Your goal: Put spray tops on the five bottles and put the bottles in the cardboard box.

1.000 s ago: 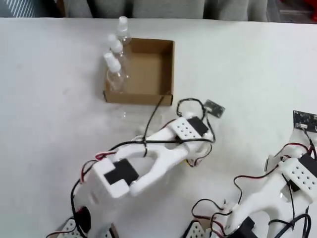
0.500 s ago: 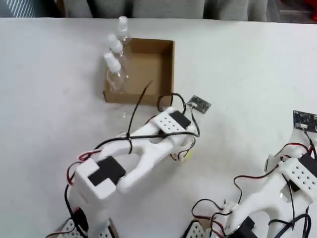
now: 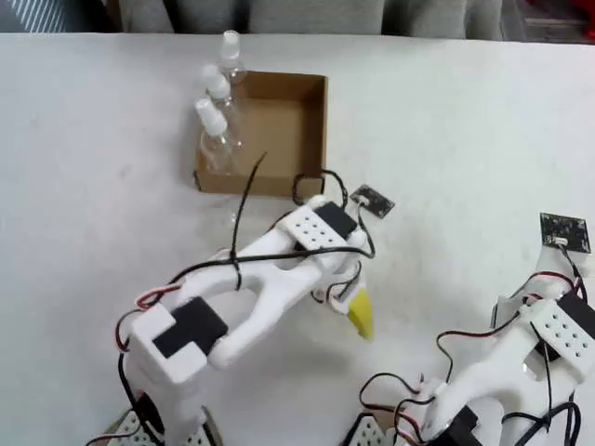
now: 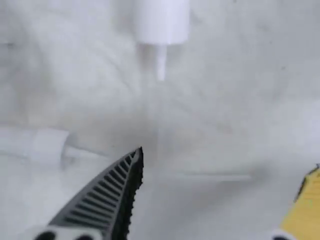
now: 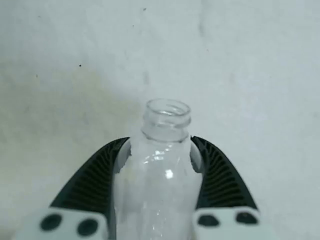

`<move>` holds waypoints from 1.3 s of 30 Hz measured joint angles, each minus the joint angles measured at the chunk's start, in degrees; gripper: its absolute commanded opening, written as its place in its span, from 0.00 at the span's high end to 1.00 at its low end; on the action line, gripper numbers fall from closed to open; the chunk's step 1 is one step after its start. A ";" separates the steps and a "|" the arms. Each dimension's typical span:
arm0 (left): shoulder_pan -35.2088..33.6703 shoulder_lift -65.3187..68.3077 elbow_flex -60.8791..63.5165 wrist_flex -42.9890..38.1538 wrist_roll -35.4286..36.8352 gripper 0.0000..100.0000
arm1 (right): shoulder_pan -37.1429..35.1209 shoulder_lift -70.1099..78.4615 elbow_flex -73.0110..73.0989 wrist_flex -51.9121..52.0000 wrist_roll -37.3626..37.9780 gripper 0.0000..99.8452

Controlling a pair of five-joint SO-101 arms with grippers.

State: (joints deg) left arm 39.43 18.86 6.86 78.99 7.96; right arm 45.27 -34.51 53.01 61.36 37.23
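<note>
Left pincer [image 4: 225,162] gapes empty near a spray top [image 4: 162,25] that an off-centre grab could roll away; right pincer [image 5: 160,141] clamps an uncapped bottle [image 5: 165,120].

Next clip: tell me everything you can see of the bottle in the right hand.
The bottle is clear, plastic-looking and seemingly empty, with a rounded shoulder and an open threaded neck with nothing screwed on. The right hand grips it just below the neck, with a black ribbed finger pressed on each side. Its mouth points away from the wrist, over the white table.
</note>
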 measured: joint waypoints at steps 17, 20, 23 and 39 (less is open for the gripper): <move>-7.38 1.93 -7.65 -12.13 -25.58 0.74 | 0.00 0.00 0.00 0.00 0.00 0.98; -7.38 5.98 -10.29 -12.48 -25.76 0.74 | 0.00 0.00 0.00 0.00 0.00 0.98; -7.38 9.14 -13.45 -12.57 -25.85 0.74 | 0.00 0.00 0.00 0.00 0.00 0.98; -6.51 11.87 -16.62 -12.57 -14.68 0.61 | 0.00 0.00 4.48 -4.75 0.53 0.98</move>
State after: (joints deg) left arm 32.92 30.73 -9.76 66.42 -6.73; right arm 45.27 -34.51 57.49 56.62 37.76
